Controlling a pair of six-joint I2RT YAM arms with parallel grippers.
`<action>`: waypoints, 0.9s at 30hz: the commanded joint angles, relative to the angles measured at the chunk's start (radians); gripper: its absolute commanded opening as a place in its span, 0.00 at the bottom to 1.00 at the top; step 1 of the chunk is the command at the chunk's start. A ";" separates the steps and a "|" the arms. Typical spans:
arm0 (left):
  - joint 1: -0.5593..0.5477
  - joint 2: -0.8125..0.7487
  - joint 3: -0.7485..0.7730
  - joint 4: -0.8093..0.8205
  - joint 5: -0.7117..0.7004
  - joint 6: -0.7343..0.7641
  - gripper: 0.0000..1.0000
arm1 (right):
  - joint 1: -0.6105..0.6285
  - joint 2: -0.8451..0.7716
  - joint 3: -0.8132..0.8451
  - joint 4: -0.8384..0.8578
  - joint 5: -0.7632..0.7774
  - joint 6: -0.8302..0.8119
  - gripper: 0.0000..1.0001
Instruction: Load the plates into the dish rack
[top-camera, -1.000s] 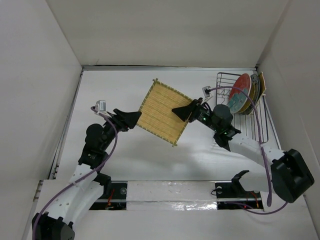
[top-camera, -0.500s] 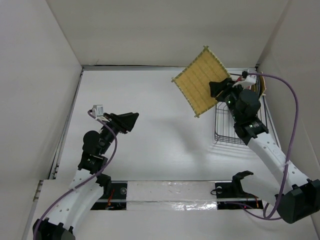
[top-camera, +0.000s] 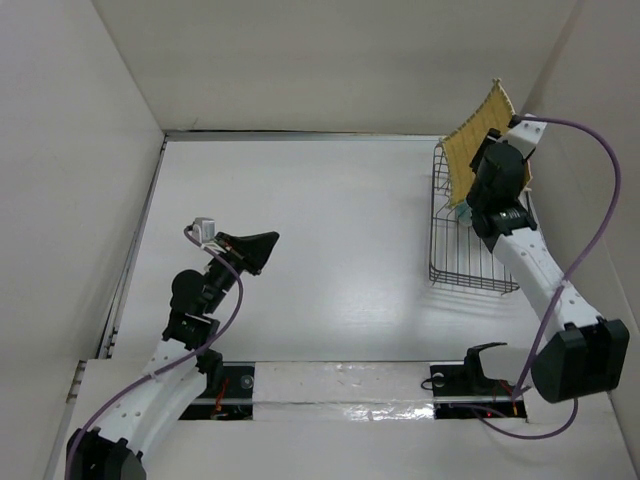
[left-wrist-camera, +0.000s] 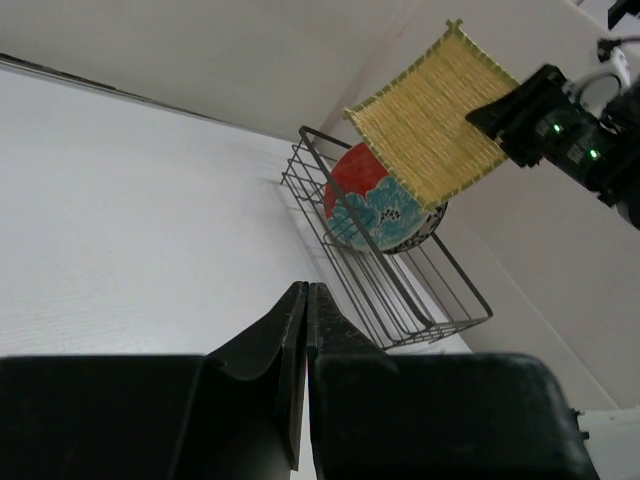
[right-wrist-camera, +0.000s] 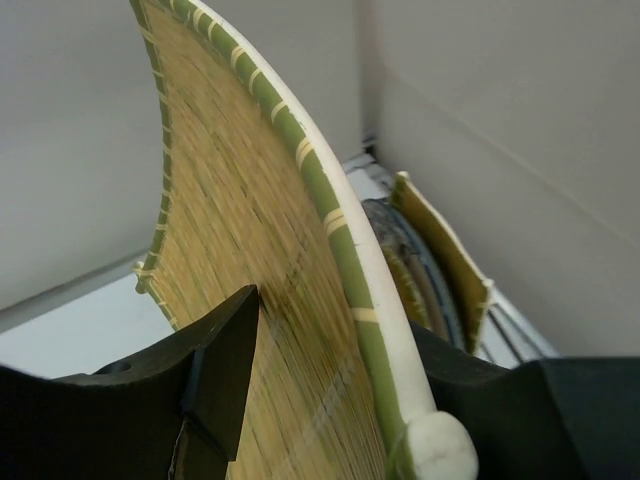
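My right gripper (right-wrist-camera: 335, 330) is shut on the edge of a square yellow woven plate (top-camera: 472, 135), which it holds tilted on edge above the far end of the black wire dish rack (top-camera: 470, 262). In the left wrist view, the red plate with a teal flower (left-wrist-camera: 365, 195) stands upright in the rack (left-wrist-camera: 420, 300) just below the square plate (left-wrist-camera: 435, 110). More plates stand behind it, among them a yellow woven one (right-wrist-camera: 445, 255). My left gripper (top-camera: 262, 243) hovers over the table's left half, shut with nothing in it (left-wrist-camera: 305, 300).
White walls close in the table on three sides, and the right wall (top-camera: 590, 150) stands right beside the rack. A purple cable (top-camera: 590, 200) arcs from the right wrist down to its base. The arm mounts (top-camera: 350, 385) line the near edge.
The right arm has carried the square plate from the table's middle up and right to above the rack, tipping it on edge. The left gripper has shut and drawn back slightly.
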 joint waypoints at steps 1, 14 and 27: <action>-0.050 0.016 -0.001 0.051 -0.046 0.059 0.00 | -0.006 0.086 0.105 0.179 0.137 -0.141 0.00; -0.186 0.040 0.049 -0.048 -0.189 0.151 0.02 | -0.006 0.217 0.057 0.349 0.251 -0.316 0.00; -0.186 0.041 0.052 -0.061 -0.203 0.151 0.02 | 0.003 0.321 0.040 0.370 0.208 -0.291 0.00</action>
